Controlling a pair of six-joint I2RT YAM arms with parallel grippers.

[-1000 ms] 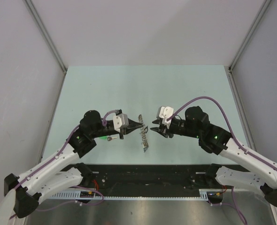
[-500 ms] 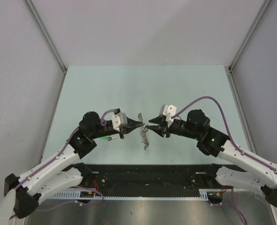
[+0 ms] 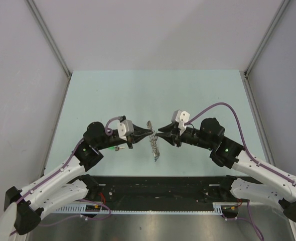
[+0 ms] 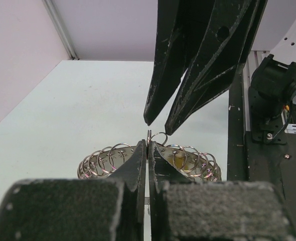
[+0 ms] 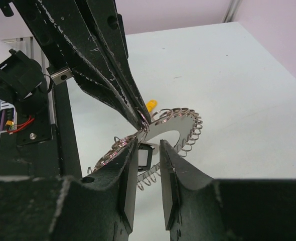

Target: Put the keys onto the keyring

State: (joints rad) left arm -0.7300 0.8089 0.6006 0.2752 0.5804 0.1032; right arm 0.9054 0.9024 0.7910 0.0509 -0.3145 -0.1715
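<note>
**Surface and room.** The pale green table [image 3: 198, 100] is enclosed by plain grey walls [image 3: 153, 35]. A metal plate [image 3: 153, 146] with wire rings all round its rim is held up above the table, midway between the left and right edges.

**Arm pose.** The left arm [image 3: 62, 173] and right arm [image 3: 253, 163] reach inward, and their tips meet nose to nose at the plate.

**Fingers.** The left fingers [image 4: 137, 165] are clenched on a keyring [image 4: 157, 136], whose loop protrudes past their tips. The right fingers [image 5: 127, 170] stand slightly apart, with their tips at that loop. Contact cannot be confirmed.

**Keys.** A small key [image 3: 119, 148] lies on the table beside the left wrist. A yellow-headed key [image 5: 151, 104] lies just beyond the plate.
</note>
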